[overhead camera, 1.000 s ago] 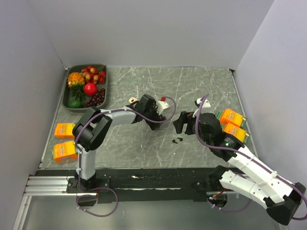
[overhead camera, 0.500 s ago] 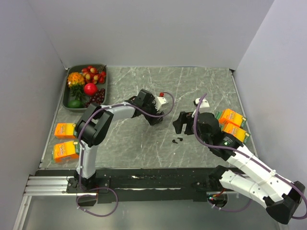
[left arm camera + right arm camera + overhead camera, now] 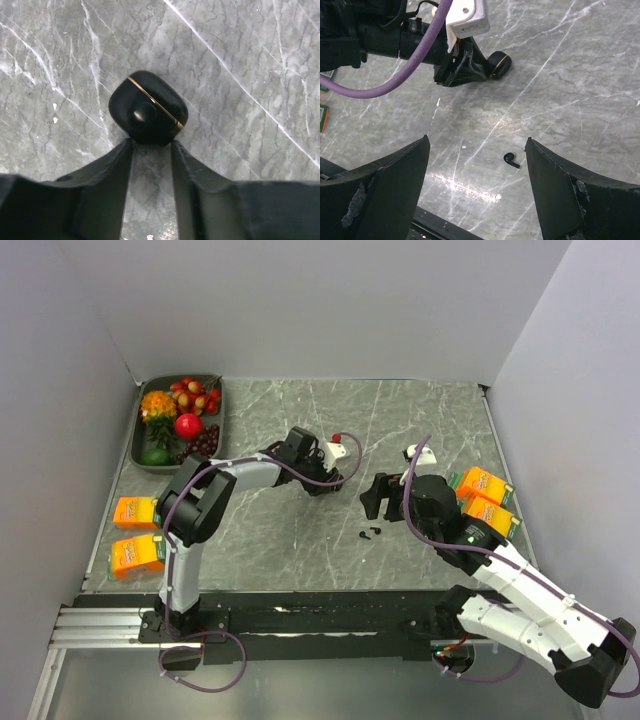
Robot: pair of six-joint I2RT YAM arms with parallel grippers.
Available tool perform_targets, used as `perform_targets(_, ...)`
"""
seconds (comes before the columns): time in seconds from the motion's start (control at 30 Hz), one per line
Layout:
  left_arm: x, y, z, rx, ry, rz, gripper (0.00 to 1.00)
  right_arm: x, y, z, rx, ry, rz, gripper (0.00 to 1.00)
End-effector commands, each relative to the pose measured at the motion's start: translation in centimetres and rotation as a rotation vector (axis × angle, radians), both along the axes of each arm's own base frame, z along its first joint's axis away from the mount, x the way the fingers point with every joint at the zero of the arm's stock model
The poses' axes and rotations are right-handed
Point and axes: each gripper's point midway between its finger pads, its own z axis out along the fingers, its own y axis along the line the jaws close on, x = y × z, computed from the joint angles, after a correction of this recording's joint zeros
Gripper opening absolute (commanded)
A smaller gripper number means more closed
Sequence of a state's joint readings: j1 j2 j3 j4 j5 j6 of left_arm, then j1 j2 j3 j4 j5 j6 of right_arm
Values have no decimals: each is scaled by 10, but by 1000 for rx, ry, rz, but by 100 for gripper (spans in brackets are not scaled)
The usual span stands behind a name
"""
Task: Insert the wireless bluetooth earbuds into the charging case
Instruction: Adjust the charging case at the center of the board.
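Left jaws nipping charging case; right jaws wide

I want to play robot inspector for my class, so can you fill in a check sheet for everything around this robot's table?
Surface: grey marbled table with white veins.
Job's things: black charging case lying shut; two earbuds loose on the table.
Clutter: tray of fruit far left; orange cartons on both sides.
Grippers: left claw set narrow, tips touching the case, grip unclear; right claw open above one earbud.
Cables: purple cables along both arms.
Surroundings: plain pale walls; metal rail at the near edge.
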State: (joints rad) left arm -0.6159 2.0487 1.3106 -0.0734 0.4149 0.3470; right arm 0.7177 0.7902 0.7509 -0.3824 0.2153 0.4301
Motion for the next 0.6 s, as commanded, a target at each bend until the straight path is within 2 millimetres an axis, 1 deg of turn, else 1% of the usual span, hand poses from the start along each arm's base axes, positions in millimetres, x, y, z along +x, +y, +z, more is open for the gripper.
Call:
perform_targets(0.0, -5, -6, 15, -54, -4, -12, 39, 1, 5, 8, 30, -19, 8, 85)
perform_targets(0.07, -7, -7, 16, -71, 7, 4, 39, 1, 5, 8, 33, -21, 5, 85)
perform_targets(0.1, -8, -6, 20, -79, 6, 19, 39, 1, 4, 9, 37, -22, 6, 85)
perform_targets(0.13, -11, -6, 18, -93, 18, 38, 39, 0, 5, 9, 37, -22, 9, 85)
perform_targets(0.17, -11, -9, 22, -112, 6, 42, 40, 0, 5, 8, 37, -22, 9, 85)
perform_targets(0.2, -10, -8, 28, -121, -9, 64, 47, 1, 5, 9, 41, -25, 9, 85)
perform_targets(0.23, -7, -2, 25, -107, -19, 110, 49, 1, 5, 9, 39, -26, 8, 85)
perform_targets(0.27, -5, 0, 27, -114, -17, 141, 53, 2, 5, 7, 35, -23, 5, 85)
perform_targets(0.3, -2, 2, 31, -115, -28, 165, 60, 2, 5, 6, 32, -22, 4, 85)
perform_targets(0.33, 3, 8, 32, -104, -38, 206, 61, 3, 4, 4, 27, -18, 0, 85)
perform_targets(0.4, 6, 13, 38, -106, -28, 230, 68, 4, 5, -2, 20, -4, -7, 85)
perform_targets(0.47, 10, 17, 46, -115, -32, 261, 70, 9, 6, -10, 16, 2, -25, 85)
perform_targets(0.5, 10, 19, 56, -132, -43, 274, 72, 12, 6, -13, 17, 2, -36, 84)
perform_targets(0.53, 11, 21, 61, -149, -35, 286, 72, 16, 4, -24, 8, 22, -70, 83)
perform_targets(0.57, 11, 22, 71, -166, -45, 297, 71, 23, 7, -24, 31, 14, -87, 81)
